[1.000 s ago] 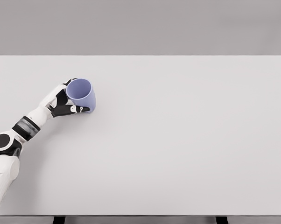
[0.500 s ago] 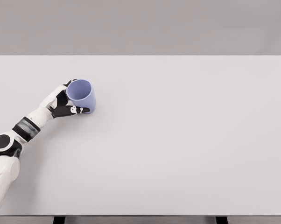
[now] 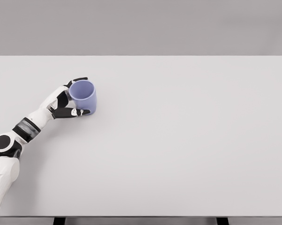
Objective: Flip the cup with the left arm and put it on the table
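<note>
A lilac-blue cup (image 3: 84, 98) stands on the white table (image 3: 178, 140) at the left, mouth up and almost upright. My left hand (image 3: 71, 98) wraps it from the left side. The thumb (image 3: 80, 112) lies along the cup's near side by its base, and a finger (image 3: 80, 79) stretches out behind the far side of the rim. The hand is opening around the cup. The left forearm (image 3: 31, 123) runs down to the lower left corner. The right arm does not show.
The table's far edge (image 3: 141, 56) meets a plain grey wall. The table's near edge (image 3: 141, 216) runs along the bottom of the picture.
The cup has tipped from a slight lean to the left to nearly upright and sits slightly lower. A finger now shows over the far rim. The arm has barely moved.
</note>
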Action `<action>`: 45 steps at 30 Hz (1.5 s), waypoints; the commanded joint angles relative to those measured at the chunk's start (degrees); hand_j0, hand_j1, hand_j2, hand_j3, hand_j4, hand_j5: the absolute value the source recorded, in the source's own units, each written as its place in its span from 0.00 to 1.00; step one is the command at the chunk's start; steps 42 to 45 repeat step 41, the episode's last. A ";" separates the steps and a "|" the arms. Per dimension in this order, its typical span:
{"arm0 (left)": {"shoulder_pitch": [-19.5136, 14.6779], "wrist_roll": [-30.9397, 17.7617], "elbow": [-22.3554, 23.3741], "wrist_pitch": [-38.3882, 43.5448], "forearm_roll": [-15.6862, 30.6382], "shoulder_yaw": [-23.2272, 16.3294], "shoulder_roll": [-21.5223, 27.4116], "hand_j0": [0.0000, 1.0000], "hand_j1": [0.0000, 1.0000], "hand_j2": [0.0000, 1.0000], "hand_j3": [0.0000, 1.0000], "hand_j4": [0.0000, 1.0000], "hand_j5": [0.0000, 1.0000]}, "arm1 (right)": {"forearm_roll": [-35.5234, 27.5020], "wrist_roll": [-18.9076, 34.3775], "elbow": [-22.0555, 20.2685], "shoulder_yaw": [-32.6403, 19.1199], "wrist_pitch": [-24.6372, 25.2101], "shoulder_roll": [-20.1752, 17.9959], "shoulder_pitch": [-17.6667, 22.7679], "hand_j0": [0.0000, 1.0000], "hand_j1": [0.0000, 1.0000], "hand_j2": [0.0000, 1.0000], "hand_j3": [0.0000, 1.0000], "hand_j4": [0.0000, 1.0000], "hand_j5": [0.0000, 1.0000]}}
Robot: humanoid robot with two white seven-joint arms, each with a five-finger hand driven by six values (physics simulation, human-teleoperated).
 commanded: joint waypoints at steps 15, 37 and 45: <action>-0.09 0.00 -0.51 -0.14 0.96 0.63 1.00 1.00 1.00 1.00 1.00 1.00 1.00 | 0.00 0.05 0.00 0.00 0.07 0.00 0.00 1.00 1.00 1.00 1.00 1.00 1.00; 9.32 0.00 -10.97 -1.63 9.48 5.20 19.81 1.00 1.00 1.00 1.00 1.00 1.00 | 0.00 0.05 0.00 0.00 -0.01 0.00 0.00 1.00 1.00 1.00 1.00 1.00 1.00; 10.72 0.00 -11.41 -3.21 9.48 5.99 20.69 1.00 1.00 1.00 1.00 1.00 1.00 | 0.00 -0.03 0.00 0.00 -0.01 0.00 0.00 1.00 1.00 1.00 1.00 1.00 1.00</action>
